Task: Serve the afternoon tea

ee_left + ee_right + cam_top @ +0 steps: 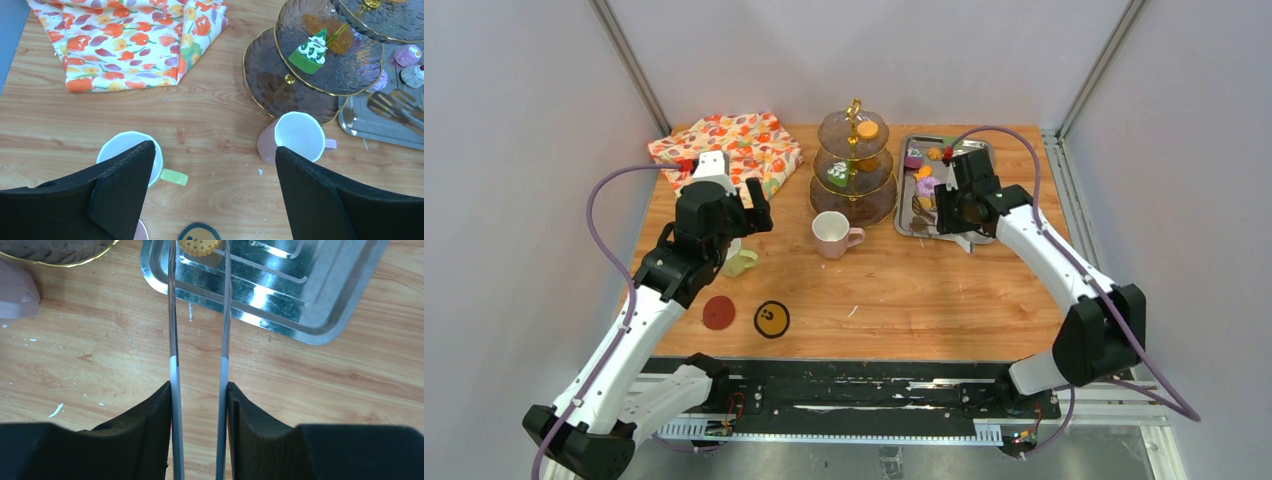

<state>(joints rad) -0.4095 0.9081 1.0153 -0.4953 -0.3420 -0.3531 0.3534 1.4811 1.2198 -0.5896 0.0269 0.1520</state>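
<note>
The brown-glass three-tier stand (854, 190) stands at the back middle, with an orange biscuit (867, 129) on its top tier and a green cake (837, 175) (311, 50) on the middle tier. The pink mug (831, 233) (296, 136) stands in front of it. The yellow-green mug (741, 263) (125, 150) sits partly under my left gripper (754, 205) (214, 146), which is open and empty above the table. My right gripper (949, 212) (198, 385) is shut on metal tongs (173, 315), whose tips pinch an orange biscuit (199, 246) over the steel tray (325, 300).
The steel tray (959, 145) at the back right holds several more small pastries (925, 180). A floral cloth (729, 145) lies at the back left. A red coaster (718, 312) and a black-and-yellow coaster (771, 319) lie near the front left.
</note>
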